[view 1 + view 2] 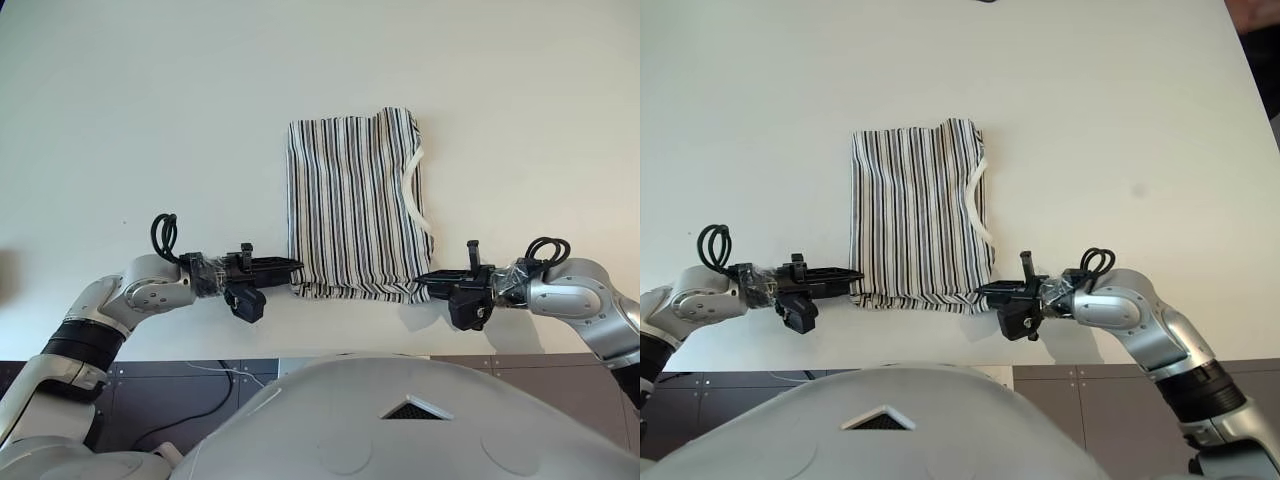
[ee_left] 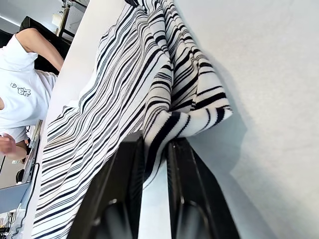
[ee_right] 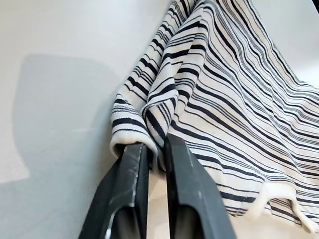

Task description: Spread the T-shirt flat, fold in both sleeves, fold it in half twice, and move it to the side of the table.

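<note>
The black-and-white striped T-shirt (image 1: 355, 205) lies folded into a tall rectangle on the white table (image 1: 150, 120), its white neckband along the right edge. My left gripper (image 1: 297, 266) is shut on the shirt's near left corner (image 2: 164, 124). My right gripper (image 1: 420, 276) is shut on the near right corner (image 3: 149, 119). Both hold the folded edge low, close to the table's front. The black fingers (image 2: 124, 169) of the left gripper pinch the striped cloth between them, and the right gripper's fingers (image 3: 130, 172) do the same.
Bare white tabletop (image 1: 1120, 120) spreads on every side of the shirt. The table's front edge (image 1: 340, 355) runs just below both grippers. A person in a white shirt (image 2: 20, 94) stands beyond the table's right side.
</note>
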Controlling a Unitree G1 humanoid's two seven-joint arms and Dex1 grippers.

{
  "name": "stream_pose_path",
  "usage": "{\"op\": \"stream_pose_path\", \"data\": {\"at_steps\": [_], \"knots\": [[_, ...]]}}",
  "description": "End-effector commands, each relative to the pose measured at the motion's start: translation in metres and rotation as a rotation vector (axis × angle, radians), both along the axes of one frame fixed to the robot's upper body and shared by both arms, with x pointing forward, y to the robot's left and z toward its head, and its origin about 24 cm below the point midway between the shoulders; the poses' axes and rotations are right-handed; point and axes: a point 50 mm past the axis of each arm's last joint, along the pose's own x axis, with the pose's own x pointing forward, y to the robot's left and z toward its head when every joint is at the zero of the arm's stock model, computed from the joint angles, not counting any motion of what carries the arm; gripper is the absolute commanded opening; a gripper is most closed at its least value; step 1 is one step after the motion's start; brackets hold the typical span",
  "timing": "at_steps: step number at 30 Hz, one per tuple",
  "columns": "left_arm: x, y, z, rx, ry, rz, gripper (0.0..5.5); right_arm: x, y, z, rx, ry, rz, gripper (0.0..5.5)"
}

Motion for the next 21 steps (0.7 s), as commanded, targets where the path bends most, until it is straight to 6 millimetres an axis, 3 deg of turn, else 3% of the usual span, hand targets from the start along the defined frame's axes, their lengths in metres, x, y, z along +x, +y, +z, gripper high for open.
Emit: {"op": "stream_pose_path", "data": {"at_steps": [1, 9, 13, 16, 18, 21], "knots": [[-0.047, 0.018, -0.042, 0.271, 0.247, -0.079, 0.24, 0.002, -0.001, -0.006, -0.013, -0.007, -0.008, 0.1], [-0.041, 0.015, -0.03, 0.175, 0.256, 0.007, 0.11, -0.007, 0.0, -0.001, 0.065, 0.098, -0.039, 0.1], [-0.04, 0.007, 0.004, 0.039, 0.469, 0.198, 0.11, -0.019, -0.009, 0.021, 0.136, 0.293, -0.117, 0.1], [-0.034, 0.011, 0.026, -0.034, 0.674, 0.336, 0.11, -0.015, -0.016, 0.043, 0.261, 0.459, -0.24, 0.1], [-0.013, 0.006, 0.04, -0.175, 0.758, 0.439, 0.11, 0.005, -0.016, 0.055, 0.381, 0.515, -0.343, 0.1], [0.039, 0.005, 0.056, -0.439, 0.791, 0.605, 0.11, 0.058, -0.01, 0.07, 0.589, 0.522, -0.51, 0.1]]}}
